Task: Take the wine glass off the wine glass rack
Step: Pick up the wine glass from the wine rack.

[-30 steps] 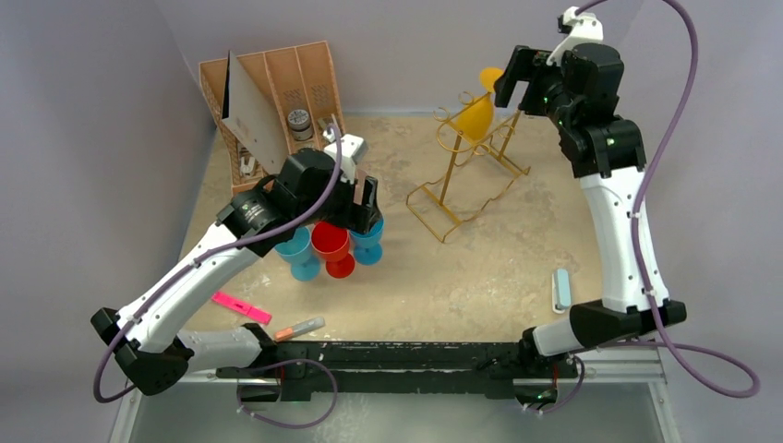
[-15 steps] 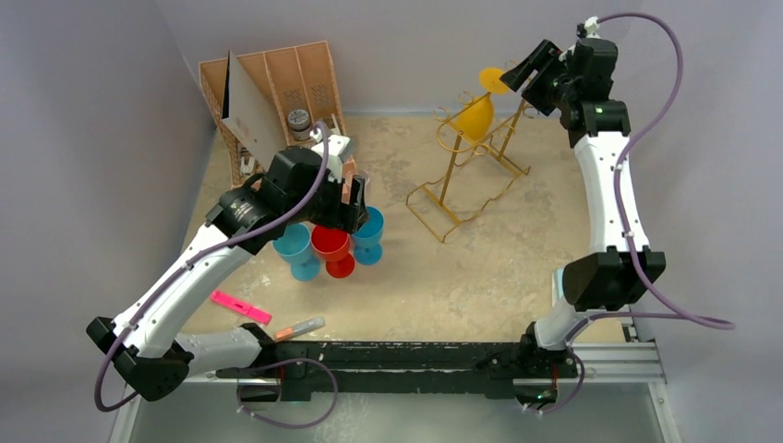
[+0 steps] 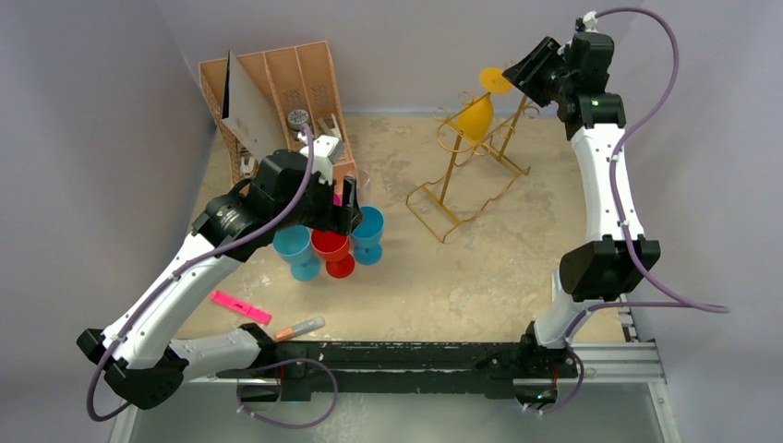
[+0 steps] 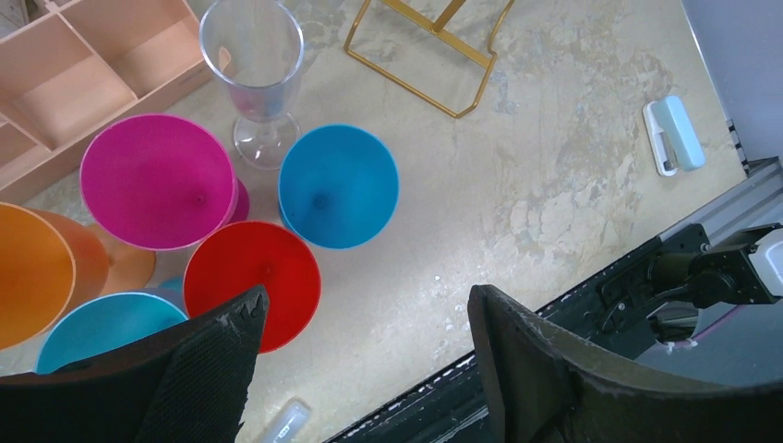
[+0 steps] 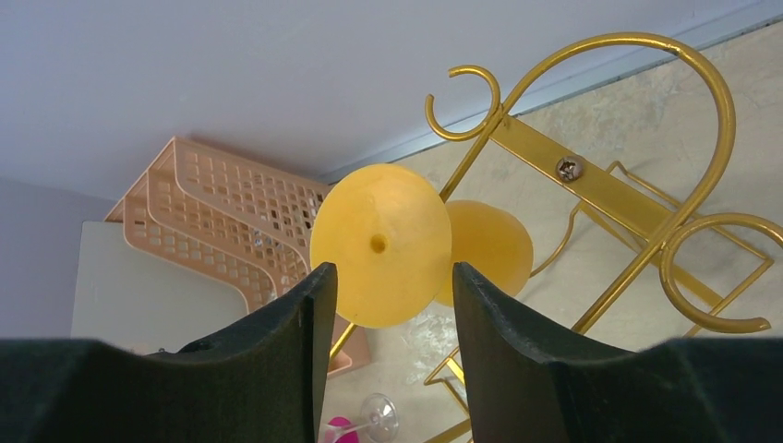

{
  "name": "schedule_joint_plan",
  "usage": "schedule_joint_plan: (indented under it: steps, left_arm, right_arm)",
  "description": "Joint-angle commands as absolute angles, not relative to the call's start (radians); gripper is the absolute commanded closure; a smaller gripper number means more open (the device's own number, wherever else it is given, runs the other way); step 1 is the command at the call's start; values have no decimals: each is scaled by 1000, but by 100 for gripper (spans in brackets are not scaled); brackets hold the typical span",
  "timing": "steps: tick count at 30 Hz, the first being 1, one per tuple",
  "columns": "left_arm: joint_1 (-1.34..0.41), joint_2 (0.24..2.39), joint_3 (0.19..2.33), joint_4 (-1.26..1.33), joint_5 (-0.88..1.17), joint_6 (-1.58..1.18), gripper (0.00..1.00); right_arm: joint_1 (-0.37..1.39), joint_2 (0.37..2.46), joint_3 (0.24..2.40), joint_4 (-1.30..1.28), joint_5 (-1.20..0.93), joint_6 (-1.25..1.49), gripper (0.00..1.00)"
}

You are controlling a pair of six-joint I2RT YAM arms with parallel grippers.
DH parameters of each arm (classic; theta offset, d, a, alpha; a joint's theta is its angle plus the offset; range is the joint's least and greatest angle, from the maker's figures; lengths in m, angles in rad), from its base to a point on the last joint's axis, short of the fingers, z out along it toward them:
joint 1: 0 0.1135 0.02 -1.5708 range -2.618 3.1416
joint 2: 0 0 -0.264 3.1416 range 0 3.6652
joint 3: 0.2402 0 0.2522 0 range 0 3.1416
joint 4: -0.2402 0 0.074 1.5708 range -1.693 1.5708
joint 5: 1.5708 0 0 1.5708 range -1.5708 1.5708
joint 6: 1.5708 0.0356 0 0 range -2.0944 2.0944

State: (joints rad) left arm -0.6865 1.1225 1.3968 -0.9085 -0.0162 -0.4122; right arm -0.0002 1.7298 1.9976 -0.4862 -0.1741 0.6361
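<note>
A yellow wine glass hangs upside down on the gold wire wine glass rack (image 3: 462, 175) at the back of the table. Its bowl (image 3: 475, 117) is below and its round foot (image 3: 496, 79) on top. My right gripper (image 3: 519, 72) is right at that foot. In the right wrist view the foot (image 5: 380, 245) faces me just past the fingertips, and the gripper (image 5: 394, 272) stands half open with nothing pinched. The bowl (image 5: 489, 245) and the rack's gold arm (image 5: 600, 187) lie behind. My left gripper (image 4: 365, 305) hovers open and empty over a cluster of cups.
Under the left arm stand a blue cup (image 4: 339, 185), a magenta one (image 4: 157, 180), a red one (image 4: 251, 281), an orange one (image 4: 32, 277) and a clear glass (image 4: 254, 55). A tan organiser (image 3: 277, 78) is back left. A pink marker (image 3: 240, 306) and a pale stapler-like item (image 3: 560, 289) lie near the front.
My right arm has moved down and brought its gripper to the glass's foot, its jaws narrowing. The left arm has drawn back slightly to the left.
</note>
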Motion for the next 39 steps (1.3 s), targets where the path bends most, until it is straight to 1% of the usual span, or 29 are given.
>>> schedule_joint_plan:
  steps: [1, 5, 10, 15, 18, 20, 26, 29, 32, 35, 36, 38, 39]
  left_arm:
    - [-684, 1097, 1403, -901, -23, -440, 22]
    - [-684, 1106, 1402, -898, -10, -442, 22]
    - [-684, 1108, 1405, -911, 17, -442, 22]
    - [-684, 1094, 1397, -911, 10, -442, 22]
    - [-684, 1092, 1395, -909, 12, -445, 22]
    - [-684, 1092, 1395, -909, 13, -446, 22]
    - [-684, 1101, 1445, -960, 57, -460, 22]
    - [-684, 1079, 1431, -957, 50, -472, 22]
    - [-684, 1059, 1410, -954, 45, -480, 22]
    - [-684, 1053, 1408, -959, 43, -484, 22]
    - [-684, 1060, 1414, -964, 46, -485, 22]
    - [-684, 1064, 1422, -969, 56, -485, 22]
    - [-684, 1062, 1421, -970, 59, -485, 22]
  right_arm:
    - [2, 1725, 1998, -429, -178, 631, 50]
    - [2, 1742, 1998, -423, -221, 638, 52]
    - [-26, 1731, 1966, -410, -196, 656, 46]
    - [-26, 1748, 1969, -417, -204, 658, 45]
    - [-26, 1766, 1983, -426, -219, 660, 48]
    - [-26, 1779, 1987, -421, -234, 666, 52]
    - [-31, 1802, 1990, -380, -299, 729, 53]
    - [-32, 1805, 1984, -365, -325, 754, 58]
    - [-32, 1791, 1966, -353, -334, 765, 57]
    - [-36, 1776, 1935, -331, -338, 772, 51]
    - [-39, 1775, 1930, -326, -345, 777, 50]
    - [-47, 1779, 1930, -327, -360, 793, 51]
    - [-50, 1780, 1929, -325, -361, 802, 54]
